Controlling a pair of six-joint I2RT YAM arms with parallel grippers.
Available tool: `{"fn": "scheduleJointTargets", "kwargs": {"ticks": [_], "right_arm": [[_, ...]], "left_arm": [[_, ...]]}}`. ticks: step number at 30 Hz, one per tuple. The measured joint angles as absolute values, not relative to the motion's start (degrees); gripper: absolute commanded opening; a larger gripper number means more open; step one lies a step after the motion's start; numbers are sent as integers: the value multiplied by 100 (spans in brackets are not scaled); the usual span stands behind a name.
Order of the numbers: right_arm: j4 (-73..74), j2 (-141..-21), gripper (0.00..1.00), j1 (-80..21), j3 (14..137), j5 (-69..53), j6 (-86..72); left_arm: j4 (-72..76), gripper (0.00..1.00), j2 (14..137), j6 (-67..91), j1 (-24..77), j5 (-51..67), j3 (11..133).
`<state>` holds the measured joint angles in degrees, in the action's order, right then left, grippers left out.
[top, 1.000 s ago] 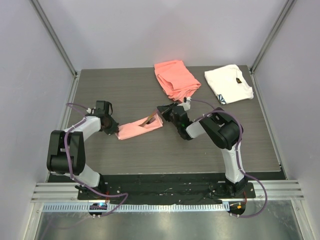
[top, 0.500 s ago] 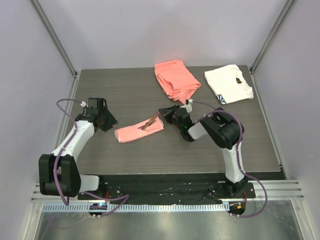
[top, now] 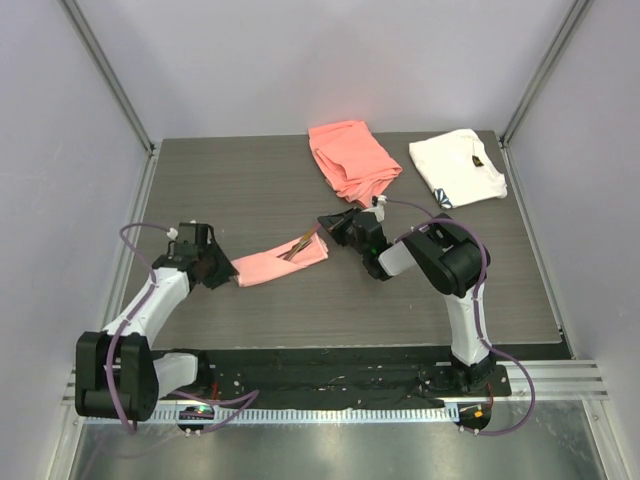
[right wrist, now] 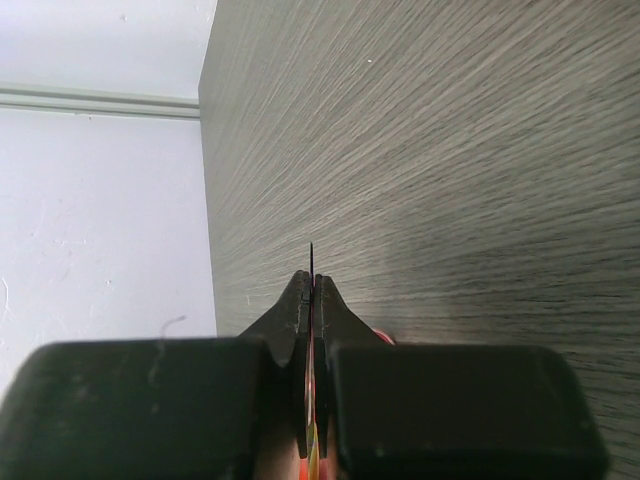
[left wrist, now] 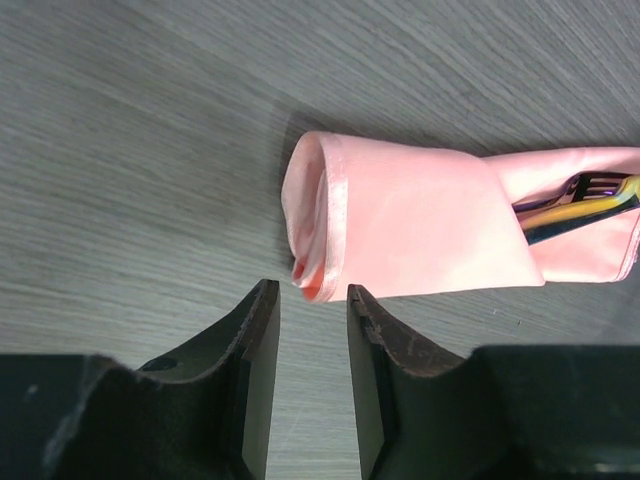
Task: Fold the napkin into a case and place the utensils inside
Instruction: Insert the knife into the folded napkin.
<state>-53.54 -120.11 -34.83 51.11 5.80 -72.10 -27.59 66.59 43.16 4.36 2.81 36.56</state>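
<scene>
Case [top: 281,262]: one narrow oblong pocket of glossy pale-pink cloth. It lies flat on the grey wood-grain bench [top: 300,315], left of centre, on a slant with its left end nearer the arms and its right end farther off. In the left wrist view the left end is rolled into a rounded fold with a hemmed edge, and a diagonal flap crosses the body toward the open right end. Utensils [top: 300,243]: three slim metal pieces of iridescent sheen, lodged in the open right end, part of each showing past the flap. Fork tines are plain in the left wrist view. Left pincer [top: 226,270]: low over the bench at the rolled left end of the case. Its fingers [left wrist: 262,340] stand apart with bare bench in the gap, gripping nothing. The roll sits just beyond the fingertips; whether it touches them cannot be told. Right pincer [top: 326,224]: at the right end of the case, fingers [right wrist: 296,300] pressed together on a thin metal sliver with a coloured sheen, seen edge-on in its own wrist view. It is one of the utensils; which one cannot be told. Coral-orange cloth [top: 352,158]: thicker, loosely folded, at the far edge near centre. White cloth [top: 457,167]: folded, with a dark mark, at the far right. Both lie well apart from the case.
</scene>
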Motion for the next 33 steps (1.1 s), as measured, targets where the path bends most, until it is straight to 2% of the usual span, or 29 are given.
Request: {"fn": "scheduleJointTargets", "kwargs": {"ticks": [16, 24, 33], "right_arm": [[-4982, -11834, 4, -3496, 4976, 672, -7437], [-4088, -11242, 3, -3758, 4873, 1234, -7609], [-3618, -11198, 7, -4047, 4873, 1472, -7889]], "left_arm": [[-1546, 18, 7172, 4687, 440, 504, 3035], [-1096, 15, 6720, 5354, 576, 436, 2495], [-958, 14, 6689, 5708, 829, 314, 2405]]}}
